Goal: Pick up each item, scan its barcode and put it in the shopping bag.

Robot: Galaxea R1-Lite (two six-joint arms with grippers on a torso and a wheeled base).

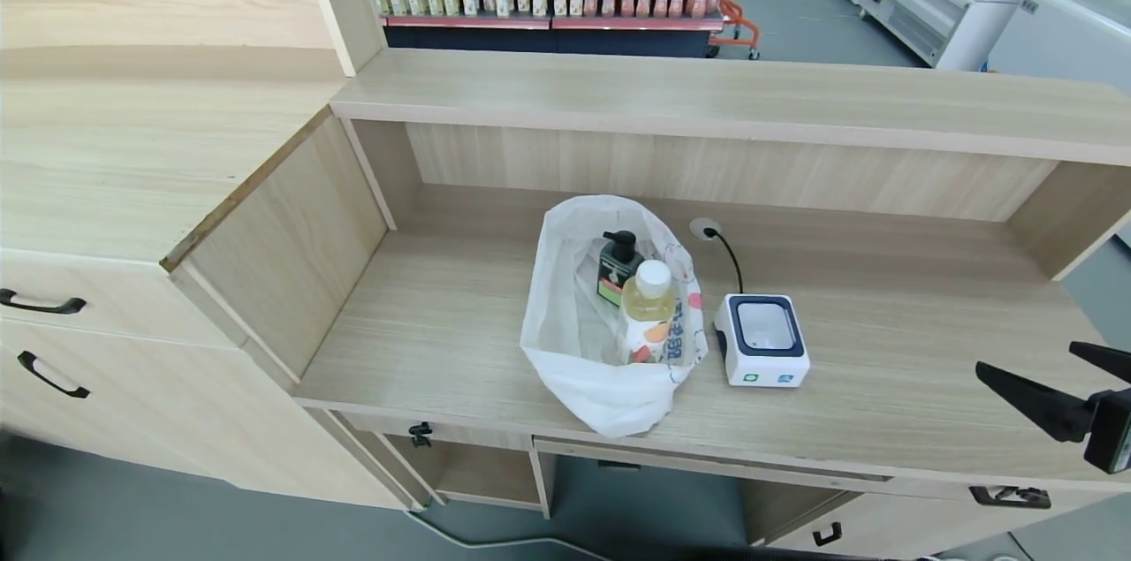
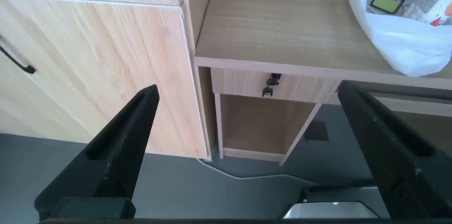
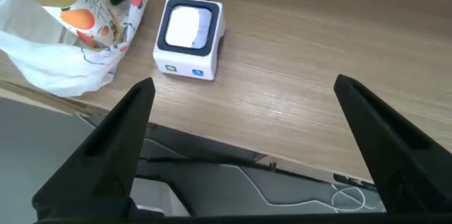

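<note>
The scanner (image 1: 762,338) stands just beside the shopping bag (image 1: 565,371), cable (image 1: 731,259) behind.

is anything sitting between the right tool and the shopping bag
Yes: the scanner stands on the counter between the open right tool and the shopping bag, close beside the bag. Nothing else visible lies in that stretch.

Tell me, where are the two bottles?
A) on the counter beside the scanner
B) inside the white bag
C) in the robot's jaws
B: the dark pump bottle and the yellow bottle both stand inside the open white bag, its walls around them.
</note>
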